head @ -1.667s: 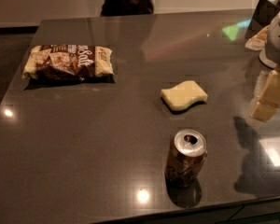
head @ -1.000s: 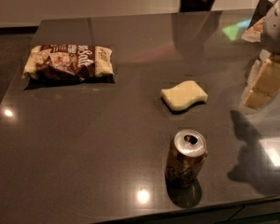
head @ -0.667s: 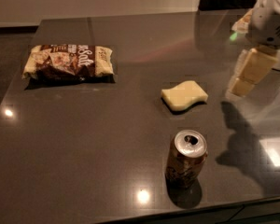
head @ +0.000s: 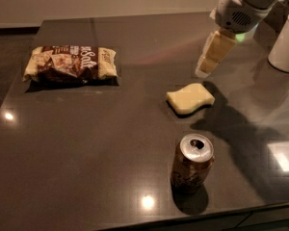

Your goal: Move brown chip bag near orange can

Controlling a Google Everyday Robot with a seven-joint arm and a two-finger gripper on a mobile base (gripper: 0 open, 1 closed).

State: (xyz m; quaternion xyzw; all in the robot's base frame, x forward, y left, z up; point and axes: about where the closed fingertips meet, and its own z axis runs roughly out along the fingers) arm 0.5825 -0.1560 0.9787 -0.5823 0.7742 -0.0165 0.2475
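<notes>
Crinkly chip bag [head: 71,64] — gripper [head: 204,71] perhaps above sponge [head: 190,99].

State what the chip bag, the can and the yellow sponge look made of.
Brown chip bag: thin plastic film, it seems; crinkled, glossy, printed. Orange can: metal, likely aluminium; silvery top with pull-tab opening, shiny sides. Sponge: soft foam by its look; matte, pale yellow, wavy edge. The gripper hangs above the table beyond the sponge, touching none of them.
</notes>
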